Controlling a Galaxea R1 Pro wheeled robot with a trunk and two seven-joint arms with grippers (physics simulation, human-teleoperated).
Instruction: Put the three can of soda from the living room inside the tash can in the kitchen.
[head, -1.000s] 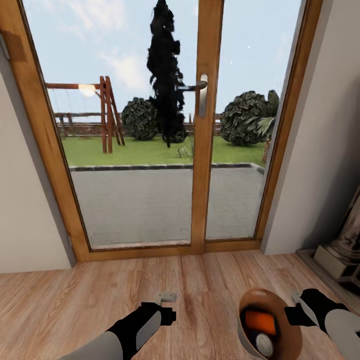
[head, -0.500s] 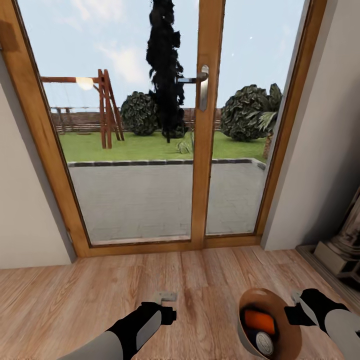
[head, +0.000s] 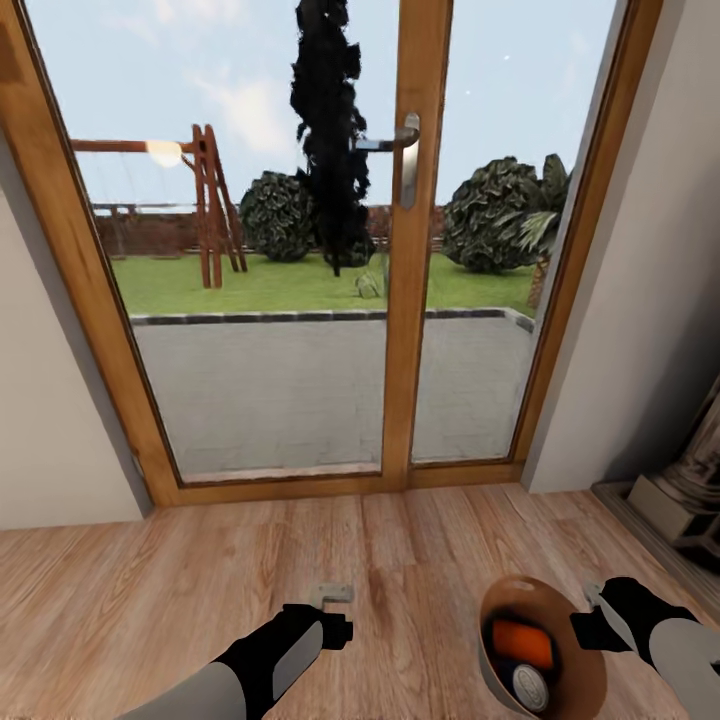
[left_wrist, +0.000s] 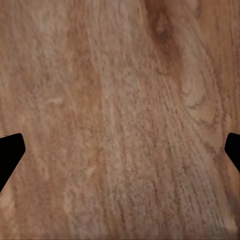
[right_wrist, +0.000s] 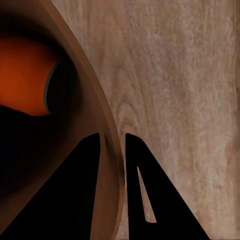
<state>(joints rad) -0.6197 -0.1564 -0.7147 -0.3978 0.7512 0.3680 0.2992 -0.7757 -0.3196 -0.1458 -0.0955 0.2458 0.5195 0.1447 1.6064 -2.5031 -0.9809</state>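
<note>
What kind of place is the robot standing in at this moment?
Probably a room of a house, right at a garden door. A wood-framed glass door with a metal handle looks onto a paved terrace and a lawn with a swing frame; the floor is wooden planks.

I'm looking at a room in a home: a wood plank floor (head: 200, 560), plain pale walls (head: 650, 300), and a wood-framed glass patio door (head: 415, 300) with a metal lever handle (head: 400, 160). Through it I see a paved terrace (head: 300, 390), lawn (head: 270, 285), shrubs (head: 495, 225) and a wooden swing set (head: 205, 215).
</note>
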